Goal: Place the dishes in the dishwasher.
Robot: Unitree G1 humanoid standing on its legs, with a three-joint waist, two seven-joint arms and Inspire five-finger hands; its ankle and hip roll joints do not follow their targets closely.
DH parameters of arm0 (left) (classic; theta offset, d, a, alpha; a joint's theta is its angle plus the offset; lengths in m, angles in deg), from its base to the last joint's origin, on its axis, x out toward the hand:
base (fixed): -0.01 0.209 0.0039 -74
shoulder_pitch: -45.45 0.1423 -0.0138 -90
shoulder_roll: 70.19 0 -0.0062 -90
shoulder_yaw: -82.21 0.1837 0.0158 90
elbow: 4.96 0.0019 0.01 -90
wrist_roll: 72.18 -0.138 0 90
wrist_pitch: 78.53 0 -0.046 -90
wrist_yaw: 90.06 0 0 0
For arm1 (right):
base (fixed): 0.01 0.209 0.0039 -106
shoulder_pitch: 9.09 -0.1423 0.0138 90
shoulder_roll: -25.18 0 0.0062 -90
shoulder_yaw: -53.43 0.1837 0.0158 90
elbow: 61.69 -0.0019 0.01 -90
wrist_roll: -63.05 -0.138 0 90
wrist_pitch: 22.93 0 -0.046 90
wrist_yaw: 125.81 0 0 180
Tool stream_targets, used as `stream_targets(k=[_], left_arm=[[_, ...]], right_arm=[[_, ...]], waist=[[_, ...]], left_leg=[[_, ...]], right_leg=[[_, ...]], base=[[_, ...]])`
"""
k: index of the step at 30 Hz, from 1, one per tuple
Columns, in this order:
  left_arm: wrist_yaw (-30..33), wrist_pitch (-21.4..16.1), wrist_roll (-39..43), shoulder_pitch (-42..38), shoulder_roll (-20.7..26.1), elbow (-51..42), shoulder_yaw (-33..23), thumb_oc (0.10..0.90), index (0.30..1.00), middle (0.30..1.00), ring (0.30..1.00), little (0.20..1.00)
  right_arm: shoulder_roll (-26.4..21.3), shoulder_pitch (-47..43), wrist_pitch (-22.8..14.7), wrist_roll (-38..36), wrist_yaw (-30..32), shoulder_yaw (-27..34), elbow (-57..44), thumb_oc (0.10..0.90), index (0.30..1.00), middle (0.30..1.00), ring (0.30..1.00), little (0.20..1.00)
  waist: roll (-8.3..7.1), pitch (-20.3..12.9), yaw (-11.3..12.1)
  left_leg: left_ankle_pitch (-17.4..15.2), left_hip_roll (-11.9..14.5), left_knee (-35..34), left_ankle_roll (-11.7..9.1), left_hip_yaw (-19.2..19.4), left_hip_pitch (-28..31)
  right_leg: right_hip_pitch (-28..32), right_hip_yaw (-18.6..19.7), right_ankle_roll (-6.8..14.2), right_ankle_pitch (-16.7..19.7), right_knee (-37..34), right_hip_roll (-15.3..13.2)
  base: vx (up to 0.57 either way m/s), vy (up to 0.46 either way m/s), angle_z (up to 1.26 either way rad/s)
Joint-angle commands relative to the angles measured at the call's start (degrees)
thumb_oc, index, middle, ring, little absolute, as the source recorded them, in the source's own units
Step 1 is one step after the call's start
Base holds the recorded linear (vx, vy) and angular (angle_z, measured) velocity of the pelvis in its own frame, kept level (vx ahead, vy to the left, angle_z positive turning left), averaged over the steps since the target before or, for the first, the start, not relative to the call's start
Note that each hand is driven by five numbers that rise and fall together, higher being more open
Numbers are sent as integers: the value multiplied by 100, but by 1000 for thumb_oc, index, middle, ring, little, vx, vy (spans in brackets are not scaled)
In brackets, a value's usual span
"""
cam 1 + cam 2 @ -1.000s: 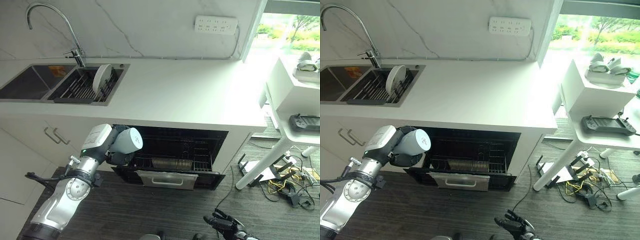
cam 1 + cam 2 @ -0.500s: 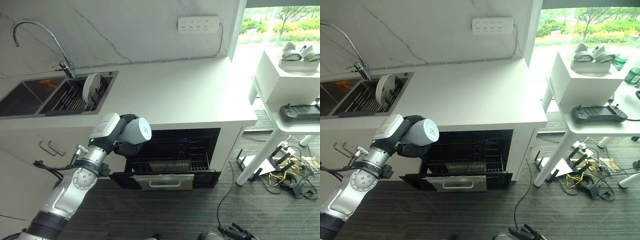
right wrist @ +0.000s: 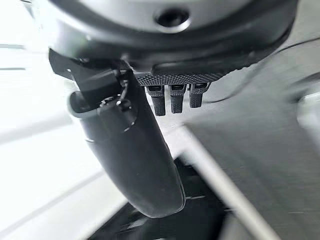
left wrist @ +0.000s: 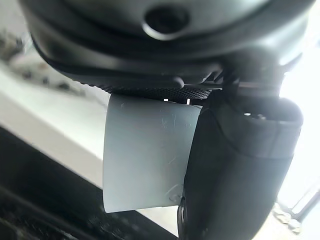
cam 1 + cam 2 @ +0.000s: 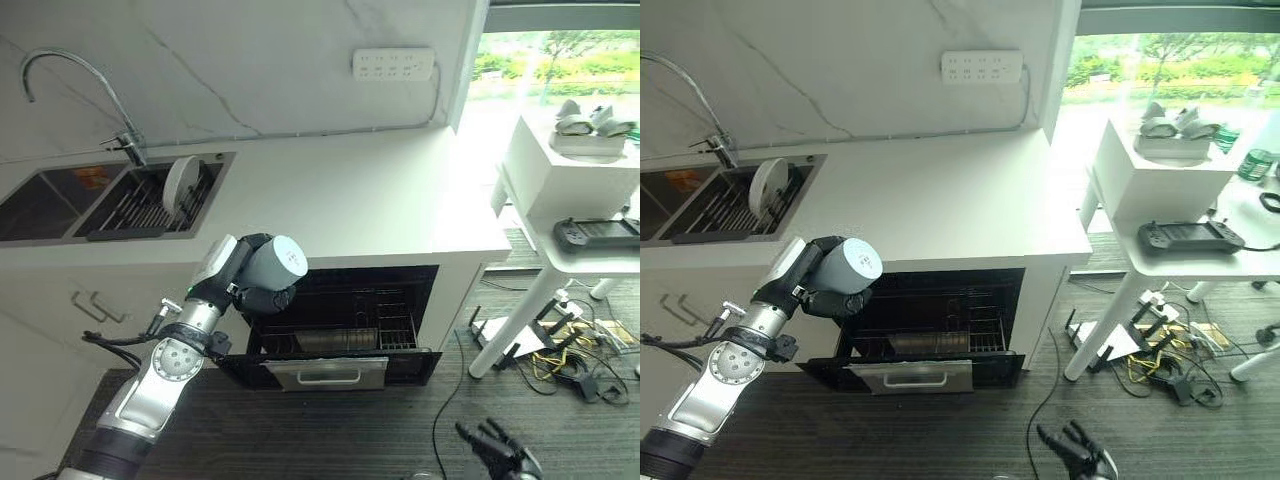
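The left hand (image 5: 262, 292) has its fingers and thumb wrapped round a pale grey cup (image 5: 274, 262), held on its side with the flat base facing up and outward. It hangs just in front of the worktop (image 5: 370, 195) edge, above the open dishwasher (image 5: 345, 320). Carrying it sideways makes sense to me: the cup would have to go in low under the worktop lip, and tipped this way it is halfway to being set mouth-down on a rack.

The dishwasher's rack (image 5: 340, 335) sits behind the upright, pulled-out drawer front, and something shallow seems to lie in its middle, perhaps a bowl, though it is too dim in there to be sure. A white plate (image 5: 181, 182) stands on edge in the drying rack (image 5: 150, 195) in the sink by the tap (image 5: 75, 85), likely waiting its turn.

The right hand (image 5: 500, 455) hangs low over the dark floor (image 5: 400, 440), well apart from the dishwasher, its fingers loosely spread and holding nothing.
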Motion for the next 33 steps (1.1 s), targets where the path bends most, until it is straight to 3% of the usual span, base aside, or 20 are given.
stream_targets(k=[1,5,11,14,16,20,21,24,27,29,33], left_arm=[[123,-714,845,-700,-84,-290,-630,400,300,300,300,300],[250,-620,1513,-702,-630,40,-614,400,300,300,300,300],[523,-677,1466,-747,-1202,184,-534,400,300,300,300,300],[1095,-748,1463,-838,-1348,237,-482,400,300,300,300,300],[1355,-1068,1373,-847,-1436,181,-484,400,300,300,300,300],[1818,-1171,796,-874,-1568,36,-413,400,300,300,300,300],[2066,-1165,210,-860,-1507,-66,-376,400,300,300,300,300],[2491,-1224,-507,-834,-1392,-215,-304,400,300,300,300,300],[3111,-1284,-1340,-859,-1290,-335,-122,400,300,300,300,300],[3492,-1233,-2009,-954,-1229,-433,190,400,300,300,300,300],[3517,-1101,-2118,-1047,-1237,-533,440,400,300,300,300,300]], right_arm=[[-285,-220,-723,-53,155,448,-654,800,900,900,900,900],[-242,-169,-808,0,511,905,-2035,800,900,900,900,900],[-169,-321,-868,496,759,1106,-3576,800,900,900,900,900],[-265,-354,-992,639,435,1140,-4376,800,900,900,900,900],[-375,-385,-1025,690,331,1110,-4745,800,900,900,900,900],[-497,-461,-848,514,-77,937,-5428,800,900,900,900,900],[-583,-510,-688,416,-334,846,-5637,800,900,900,900,900],[-688,-591,-459,227,-653,666,-5948,800,900,900,900,900],[-773,-750,-14,96,-961,107,-6395,800,900,900,900,900],[-722,-1121,142,29,-699,-675,-6462,800,900,900,900,900],[-707,-1355,212,25,-635,-967,-6472,800,900,900,900,900]], waist=[[-128,-76,-109],[-168,-89,-363],[-136,-77,-614],[-121,-83,-733],[-128,-83,-752],[-160,-100,-770],[-174,-108,-729],[-190,-120,-678],[-213,-149,-556],[-229,-207,-355],[-245,-215,-216]], left_leg=[[-819,206,651,134,89,-131],[-868,238,651,170,276,-14],[-911,260,651,224,498,122],[-934,280,651,246,664,204],[-938,289,651,251,703,213],[-951,314,651,243,770,220],[-944,320,651,238,768,206],[-952,309,651,231,734,177],[-948,285,651,215,637,113],[-939,252,651,195,481,43],[-935,229,651,186,386,-10]], right_leg=[[436,273,610,389,-913,-73],[374,514,611,426,-913,0],[290,813,605,488,-913,78],[262,940,613,520,-913,108],[246,957,616,530,-913,105],[230,944,614,538,-913,91],[223,928,612,530,-913,81],[212,914,614,517,-913,79],[223,874,610,488,-913,75],[273,751,597,452,-913,32],[300,616,595,442,-913,-27]], base=[[-32,-14,-23],[-41,6,-41],[-44,29,-48],[-51,32,-50],[-46,8,-17],[-27,-9,-10],[-27,-20,-14],[-13,-9,-5],[-11,-7,11],[14,1,35],[13,3,41]])
